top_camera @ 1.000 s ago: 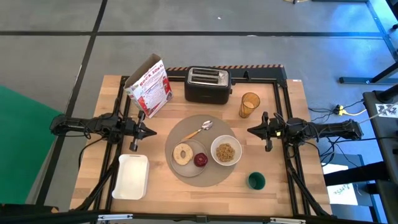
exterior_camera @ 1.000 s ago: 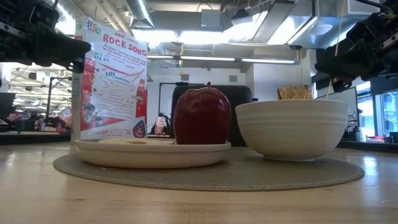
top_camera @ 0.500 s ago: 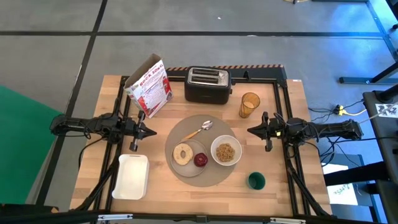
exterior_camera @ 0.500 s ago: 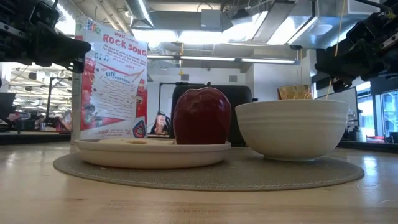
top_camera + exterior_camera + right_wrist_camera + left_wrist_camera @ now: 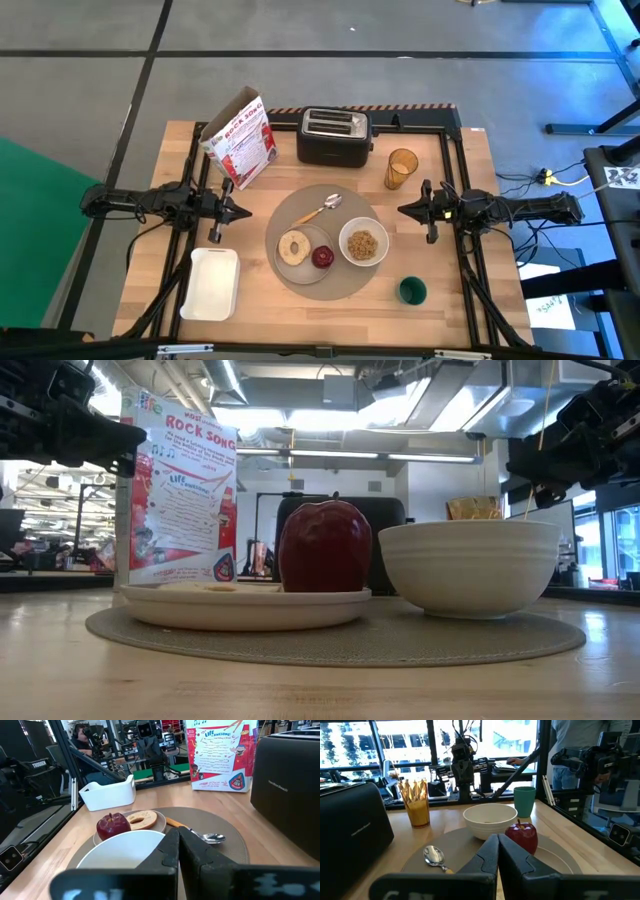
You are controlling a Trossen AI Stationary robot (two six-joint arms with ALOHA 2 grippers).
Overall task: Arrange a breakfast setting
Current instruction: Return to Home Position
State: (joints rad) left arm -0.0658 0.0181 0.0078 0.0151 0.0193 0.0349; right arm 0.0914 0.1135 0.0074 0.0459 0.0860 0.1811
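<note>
A round grey placemat (image 5: 300,205) lies at the table's middle. On it rests a small white plate (image 5: 300,262) bearing a tan bagel ring (image 5: 294,247) and a red apple (image 5: 322,257). A white bowl (image 5: 363,244) holding cereal stands on the mat's right part, and a metal spoon (image 5: 322,208) lies on its far part. My left gripper (image 5: 245,211) is shut and empty, left of the mat. My right gripper (image 5: 401,210) is shut and empty, right of the mat. Both hover above the table.
A cereal box (image 5: 240,139) and a black toaster (image 5: 334,135) stand at the far side. An empty amber glass stands far right, a green cup (image 5: 412,291) near right, a white rectangular container (image 5: 212,283) near left. People show beyond the table in the wrist views.
</note>
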